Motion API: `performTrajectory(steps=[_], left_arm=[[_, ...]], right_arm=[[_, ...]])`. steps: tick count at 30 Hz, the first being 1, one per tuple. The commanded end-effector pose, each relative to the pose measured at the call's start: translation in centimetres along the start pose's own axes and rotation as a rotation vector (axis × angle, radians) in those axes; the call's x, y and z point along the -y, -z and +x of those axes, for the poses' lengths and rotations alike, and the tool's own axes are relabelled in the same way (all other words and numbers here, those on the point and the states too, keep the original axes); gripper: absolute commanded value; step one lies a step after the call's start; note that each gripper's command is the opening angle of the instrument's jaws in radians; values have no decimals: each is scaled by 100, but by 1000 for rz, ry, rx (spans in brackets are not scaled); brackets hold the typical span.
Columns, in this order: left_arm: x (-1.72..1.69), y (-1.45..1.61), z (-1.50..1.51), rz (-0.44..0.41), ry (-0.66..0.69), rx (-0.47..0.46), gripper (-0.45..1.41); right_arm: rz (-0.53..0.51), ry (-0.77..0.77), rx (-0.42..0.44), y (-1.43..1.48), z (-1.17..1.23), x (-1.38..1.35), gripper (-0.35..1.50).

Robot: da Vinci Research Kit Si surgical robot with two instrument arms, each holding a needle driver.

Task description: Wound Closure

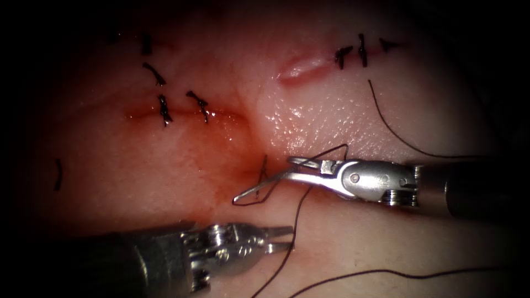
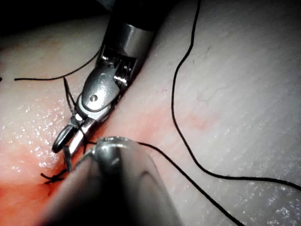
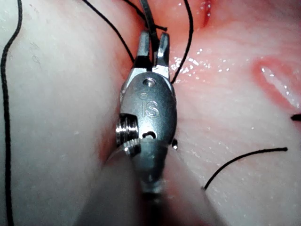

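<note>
My right tool [image 1: 261, 179] lies over the wet patch of red fluid [image 1: 223, 163], with its jaws parted. A loop of thread [image 1: 298, 221] runs across and between them, though as far as I can judge they are not clamped on it. A slim silver length reaches out to the left from the jaws. I cannot tell whether it is the lower jaw or the needle, so I cannot place the needle for certain. My left tool [image 1: 290, 238] rests low over the tissue [image 1: 342, 243] with its jaws only slightly apart and empty, the thread passing just beside its tips. The risk I see is the slack. Loose strands cross near both tips, so closing either tool could catch the wrong strand. That could snag the loop or drag on the stitches [image 1: 164, 109] along the cut [image 1: 185, 113].
</note>
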Motion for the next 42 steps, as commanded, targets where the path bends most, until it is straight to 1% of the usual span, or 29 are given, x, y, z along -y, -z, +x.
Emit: performTrajectory(steps=[1,8,10,14,15,16,17,18,20,21,23,25,27,29,30,31,32,34,36,38,40,42], left_arm=[[2,-7,3,1,1,-1,14],[1,-6,3,4,-3,3,14],[1,-6,3,5,-2,4,14],[1,-5,3,5,-7,5,14],[1,-5,3,5,-7,5,14],[1,-5,3,5,-7,5,14],[1,-5,3,5,-7,5,14],[0,-5,3,5,-6,5,14],[0,-5,3,4,-6,4,14],[0,-5,3,3,-12,4,14],[0,-5,4,4,-11,5,14],[0,-5,4,4,-11,5,12],[0,-5,4,4,-10,5,12],[0,-4,4,4,-10,5,12],[-1,-4,4,5,-10,6,12],[-1,-5,4,5,-10,6,12],[-1,-5,4,5,-16,6,12],[-2,-6,4,4,-15,5,12],[-3,-7,4,4,-15,4,12],[-3,-7,5,2,-14,3,12],[-4,-6,5,3,-19,4,12],[-4,-6,6,1,-19,3,10]], right_arm=[[-24,-7,2,-9,3,-11,-35],[-32,-116,2,-13,-14,-32,-35],[-57,-139,4,-13,-17,-35,-35],[-72,-191,-39,-12,-16,-34,-35],[-73,-223,-41,-11,-13,-32,2],[-86,-232,-38,-9,-11,-30,52],[-112,-242,-35,-8,-8,-28,89],[-136,-248,-42,-6,-5,-25,106],[-163,-267,-56,-2,1,-21,113],[-179,-291,-61,1,6,-19,125],[-216,-311,-85,4,14,-18,135],[-315,-341,-118,6,23,-17,146],[-349,-358,-117,6,31,-14,146],[-343,-368,-117,7,36,-9,146],[-360,-374,-113,6,38,-7,146],[-407,-391,-108,7,45,-3,146],[-432,-400,-113,7,48,-3,146],[-494,-422,-128,11,56,-7,146],[-563,-447,-123,17,64,-17,146],[-622,-410,-100,24,70,-27,146],[-655,-390,-83,26,75,-35,146],[-678,-371,-90,26,80,-41,146]])
